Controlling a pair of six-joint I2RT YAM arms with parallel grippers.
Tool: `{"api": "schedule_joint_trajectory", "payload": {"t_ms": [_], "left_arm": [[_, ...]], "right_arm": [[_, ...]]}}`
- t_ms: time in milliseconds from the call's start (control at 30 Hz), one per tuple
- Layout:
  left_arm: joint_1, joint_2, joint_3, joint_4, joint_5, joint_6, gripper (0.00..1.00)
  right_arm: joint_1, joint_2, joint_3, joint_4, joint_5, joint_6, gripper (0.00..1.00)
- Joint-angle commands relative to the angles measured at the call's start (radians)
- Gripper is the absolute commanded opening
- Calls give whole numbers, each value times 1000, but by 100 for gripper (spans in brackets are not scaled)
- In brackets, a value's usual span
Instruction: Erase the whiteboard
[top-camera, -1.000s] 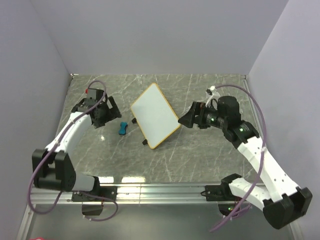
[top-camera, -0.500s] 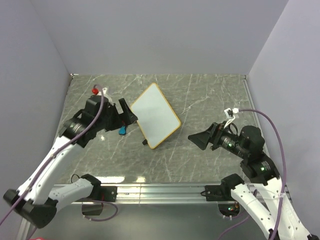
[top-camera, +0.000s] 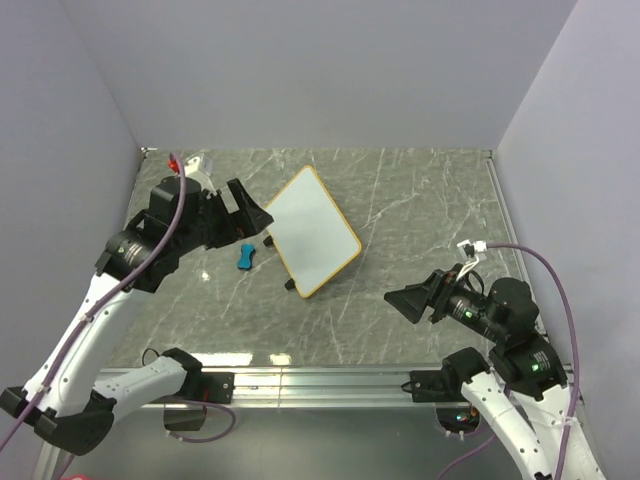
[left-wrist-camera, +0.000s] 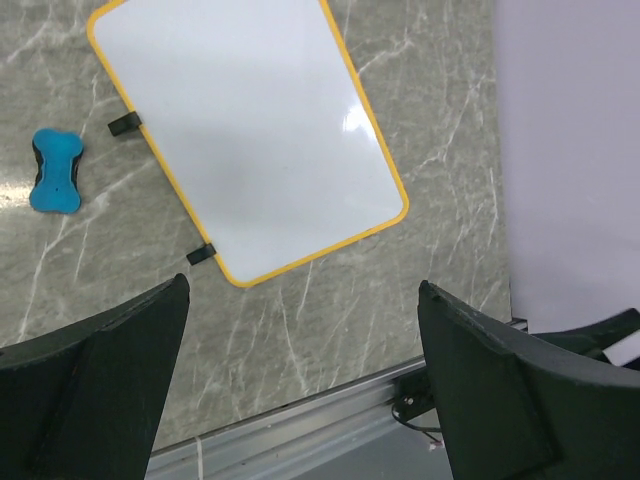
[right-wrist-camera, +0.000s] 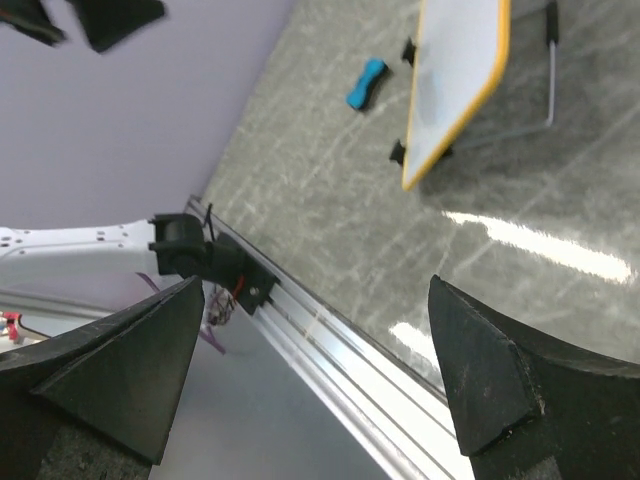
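The whiteboard (top-camera: 311, 231) sits mid-tabletop (top-camera: 420, 190), its face blank with no marks showing, so the erasing looks finished. The blue eraser (top-camera: 246, 256) lies just left of it. Left hand (top-camera: 247, 212) and right hand (top-camera: 412, 300) both gape apart, empty

A robotics lab test cell. Plain lilac walls (top-camera: 320, 70) box in a grey marble-look surface (top-camera: 400, 290). An aluminium rail (top-camera: 330, 378) along its near edge carries the left arm (top-camera: 90, 320) and right arm (top-camera: 505, 310). Purple cables (top-camera: 545, 262) loop from both.
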Motion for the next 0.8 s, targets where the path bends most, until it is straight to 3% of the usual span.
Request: {"api": "schedule_joint_trajectory", "payload": {"t_ms": [0,333,467,767], "left_arm": [[-4,-72,31,-12,-13,23,99],[-4,-379,-287,311,-166,14,99],[-4,-408,-308,226,-246,3,99],[-4,-420,-405,87,-234,91,99]], "right_arm": [[4,-4,13,-22,-20,-13,100],[4,-53,85,-215,22,-102,100],[2,-70,79,-226,16,-101,100],[2,-117,65,-248,46,-92,100]]}}
